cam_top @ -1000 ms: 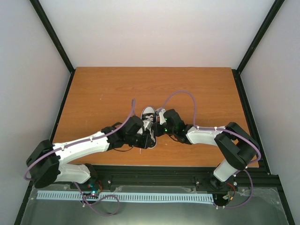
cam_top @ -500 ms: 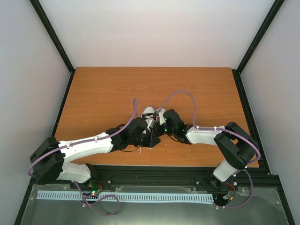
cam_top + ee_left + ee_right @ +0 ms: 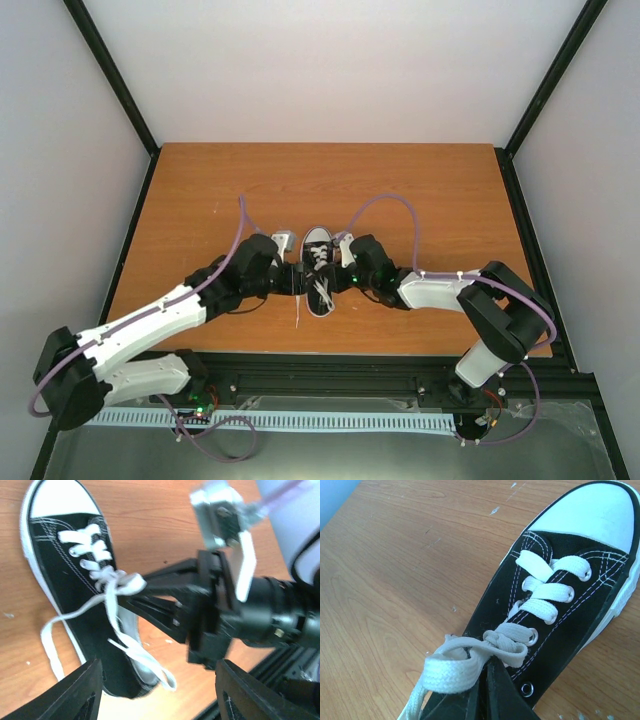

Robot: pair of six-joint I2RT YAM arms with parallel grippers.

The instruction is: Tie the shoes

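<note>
The shoe [image 3: 318, 240], a small black sneaker with a white toe cap, lies mid-table with its toe pointing away from the arms. In the left wrist view the shoe [image 3: 60, 575] fills the left side, its white laces [image 3: 132, 652] trailing loose over the heel. My left gripper [image 3: 295, 279] hovers just left of the shoe, and in its own view the left gripper [image 3: 160, 700] is open and empty. My right gripper [image 3: 490, 692] is shut on a lace loop [image 3: 455, 667] beside the knot; the right gripper [image 3: 145, 582] shows reaching in from the shoe's right.
The orange wooden table [image 3: 200, 200] is enclosed by white walls with black corner posts. A black rail [image 3: 330, 375] runs along the near edge. Purple cables [image 3: 385, 200] arch over both arms. One lace end [image 3: 298, 312] lies on the wood toward the near edge.
My left gripper has opened, let go of the lace and drawn back to the left of the shoe. The right gripper has stayed put, still shut on its loop.
</note>
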